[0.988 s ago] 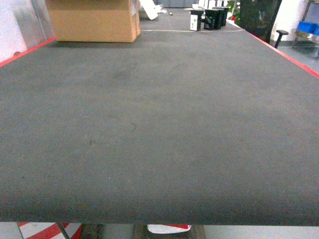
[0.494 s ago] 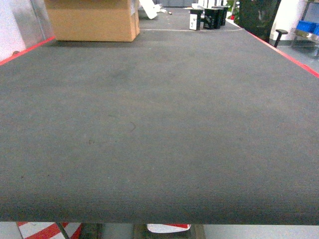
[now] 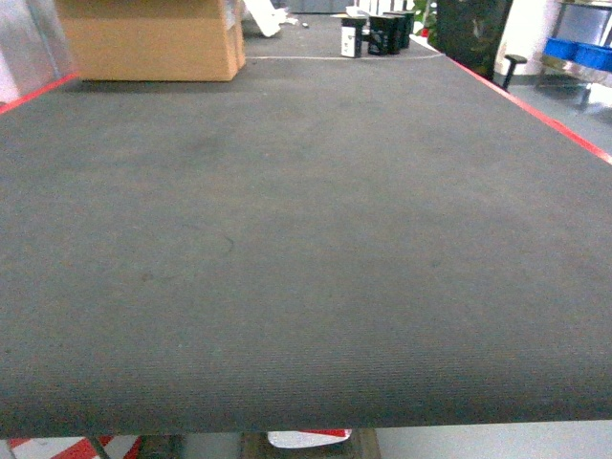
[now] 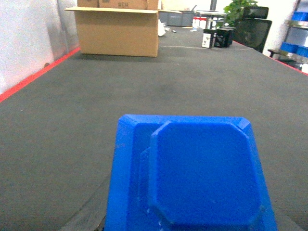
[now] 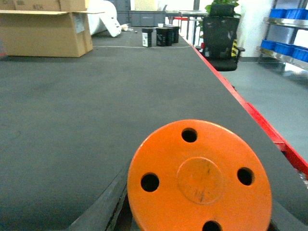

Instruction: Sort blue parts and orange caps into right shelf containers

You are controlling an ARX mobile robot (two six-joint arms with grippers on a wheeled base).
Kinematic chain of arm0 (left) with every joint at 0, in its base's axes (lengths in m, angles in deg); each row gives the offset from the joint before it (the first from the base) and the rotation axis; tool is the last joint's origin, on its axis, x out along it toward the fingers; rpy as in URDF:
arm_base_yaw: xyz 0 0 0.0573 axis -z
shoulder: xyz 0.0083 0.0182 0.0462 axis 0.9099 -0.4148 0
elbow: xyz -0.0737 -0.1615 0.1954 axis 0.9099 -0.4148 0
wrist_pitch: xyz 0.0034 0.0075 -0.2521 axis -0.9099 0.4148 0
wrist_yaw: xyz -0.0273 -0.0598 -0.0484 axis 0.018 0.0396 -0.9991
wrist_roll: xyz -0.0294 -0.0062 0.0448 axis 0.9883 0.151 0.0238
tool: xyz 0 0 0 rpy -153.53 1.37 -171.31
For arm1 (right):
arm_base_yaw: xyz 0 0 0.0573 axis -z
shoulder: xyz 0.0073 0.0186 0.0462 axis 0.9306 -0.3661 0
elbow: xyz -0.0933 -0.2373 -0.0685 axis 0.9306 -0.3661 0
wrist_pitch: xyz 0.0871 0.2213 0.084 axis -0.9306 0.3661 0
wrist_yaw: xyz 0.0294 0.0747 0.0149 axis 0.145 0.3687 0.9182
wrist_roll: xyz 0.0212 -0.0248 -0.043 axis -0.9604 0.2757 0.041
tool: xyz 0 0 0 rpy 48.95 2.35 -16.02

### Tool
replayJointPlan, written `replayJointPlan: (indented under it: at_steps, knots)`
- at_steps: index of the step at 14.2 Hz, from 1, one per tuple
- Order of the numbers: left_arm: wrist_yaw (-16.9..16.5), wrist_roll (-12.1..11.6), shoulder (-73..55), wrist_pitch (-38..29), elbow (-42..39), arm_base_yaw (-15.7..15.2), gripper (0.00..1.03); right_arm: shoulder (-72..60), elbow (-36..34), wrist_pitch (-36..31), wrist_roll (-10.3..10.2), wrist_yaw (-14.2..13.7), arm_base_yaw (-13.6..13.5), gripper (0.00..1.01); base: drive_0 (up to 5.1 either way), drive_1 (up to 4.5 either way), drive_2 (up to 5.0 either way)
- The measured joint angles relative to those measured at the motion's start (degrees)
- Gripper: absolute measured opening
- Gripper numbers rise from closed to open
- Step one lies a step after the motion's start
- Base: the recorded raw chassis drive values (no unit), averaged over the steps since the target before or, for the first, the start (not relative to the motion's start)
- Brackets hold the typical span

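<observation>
The left claw grips a blue part (image 4: 192, 175); the right claw grips an orange cap (image 5: 199, 179). Hold both tight and turn slowly toward the blue crates (image 3: 577, 50), far right of the tabletop (image 3: 287, 239).

A cardboard box (image 3: 148, 38) sits at the table's (image 3: 306, 239) far left, small containers (image 3: 378, 33) at the far end near the middle.

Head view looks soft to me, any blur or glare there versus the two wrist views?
Head view: soft overall, the cardboard box and the blue crates at the far right smeared, no glare on the dark mat. Left wrist view: the blue part fills the foreground, slightly soft, background fairly sharp. Right wrist view: the orange cap is clear, evenly lit, no hard shadows.
</observation>
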Motion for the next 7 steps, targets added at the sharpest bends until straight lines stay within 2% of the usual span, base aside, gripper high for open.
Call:
replayJointPlan:
  at_steps: [7]
  knots:
    - [-0.11, 0.00, 0.00, 0.00, 0.00, 0.02, 0.41, 0.00, 0.00, 0.02, 0.00, -0.02, 0.00, 0.45, -1.7, -1.66, -1.7]
